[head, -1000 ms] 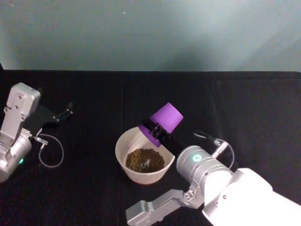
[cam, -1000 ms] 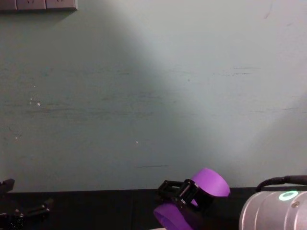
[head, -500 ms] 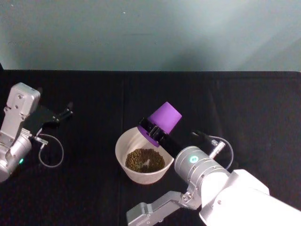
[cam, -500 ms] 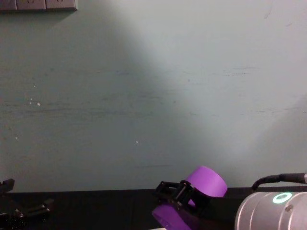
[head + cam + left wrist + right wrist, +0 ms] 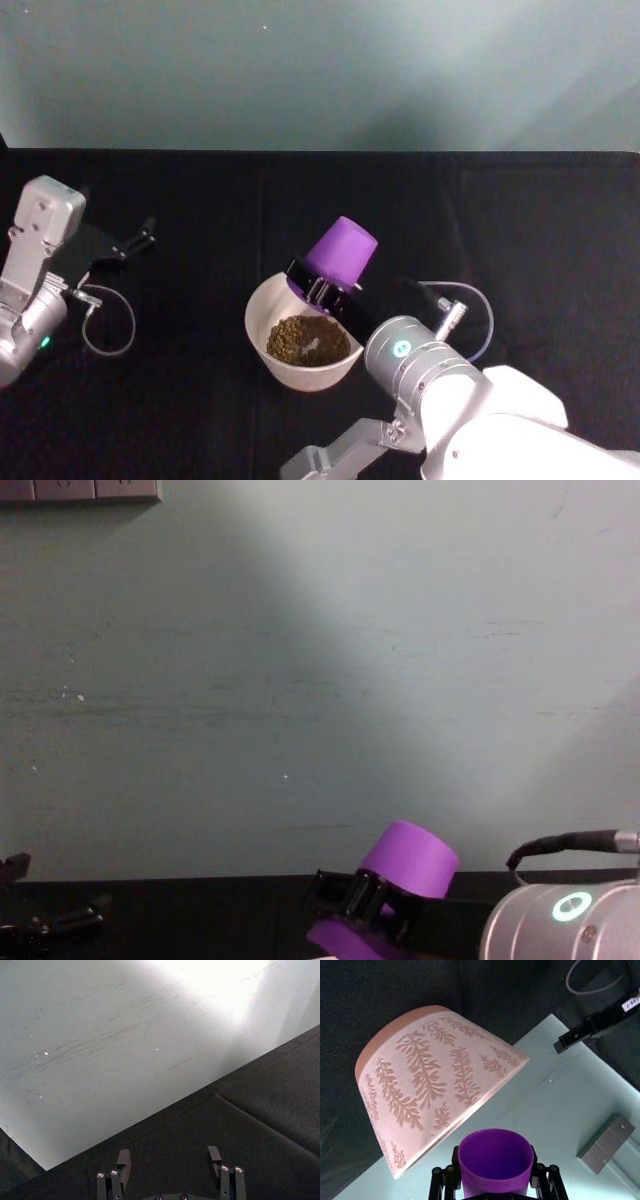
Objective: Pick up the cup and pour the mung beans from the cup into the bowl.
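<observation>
Right gripper (image 5: 322, 291) sits nearest in the head view, its silver wrist with a green ring light just behind it, fingers clamped on the cup (image 5: 340, 252) from both sides near the mouth end. The cup is tipped over, base pointing up and away, mouth angled down past the fingertips over the far right rim of the bowl (image 5: 262, 300). The bowl rests on the black table (image 5: 520, 230) just below and ahead of the fingers, with a heap of mung beans (image 5: 306, 339) in its bottom. In the right wrist view the purple cup (image 5: 495, 1162) sits between the two black fingers (image 5: 544, 1180), its open mouth showing an empty-looking interior, and the bowl (image 5: 427, 1080) lies just beyond the fingertips, pale outer wall patterned with leaf sprigs. In the chest view the cup (image 5: 408, 856) shows tilted above the black fingers (image 5: 345, 895), base highest. Farther off, the left gripper (image 5: 135, 240) is parked well apart at the table's left side, fingers spread apart with nothing between them; the left wrist view shows the gripper (image 5: 168, 1156) over bare black cloth, with the teal wall (image 5: 125, 1040) beyond the fingertips. A loop of cable (image 5: 105, 325) lies by the left arm.
</observation>
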{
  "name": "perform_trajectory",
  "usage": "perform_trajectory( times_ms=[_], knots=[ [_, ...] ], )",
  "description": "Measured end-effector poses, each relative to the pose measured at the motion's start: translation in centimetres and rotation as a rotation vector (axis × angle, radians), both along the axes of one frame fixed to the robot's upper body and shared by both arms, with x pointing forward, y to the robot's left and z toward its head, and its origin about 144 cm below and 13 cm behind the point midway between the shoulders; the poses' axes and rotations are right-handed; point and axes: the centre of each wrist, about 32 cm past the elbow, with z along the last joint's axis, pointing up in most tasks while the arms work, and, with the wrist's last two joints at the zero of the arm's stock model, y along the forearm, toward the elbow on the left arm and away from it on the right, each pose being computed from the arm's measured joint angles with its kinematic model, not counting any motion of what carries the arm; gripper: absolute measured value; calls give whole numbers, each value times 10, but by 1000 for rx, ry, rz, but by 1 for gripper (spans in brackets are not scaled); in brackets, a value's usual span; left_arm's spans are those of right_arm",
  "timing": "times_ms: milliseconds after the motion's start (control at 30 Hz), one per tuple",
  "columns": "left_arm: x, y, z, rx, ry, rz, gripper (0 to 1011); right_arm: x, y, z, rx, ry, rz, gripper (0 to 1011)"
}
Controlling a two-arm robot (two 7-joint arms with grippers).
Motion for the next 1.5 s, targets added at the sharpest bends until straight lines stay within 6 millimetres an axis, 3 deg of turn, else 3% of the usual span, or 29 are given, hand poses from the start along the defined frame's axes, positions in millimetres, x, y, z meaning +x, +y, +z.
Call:
perform_trajectory(
  times_ms=[467,867,1100,1500],
  knots=[
    [0,0,0,0,0,0,1000,-6,6,0,-126,-44,42,739],
    [0,0,0,0,0,0,1000,-7,7,2,-126,-45,49,739],
    [0,0,0,0,0,0,1000,-7,-3,7,62,5,20,739],
    [0,0,0,0,0,0,1000,2,-47,4,602,98,-51,739]
  ],
)
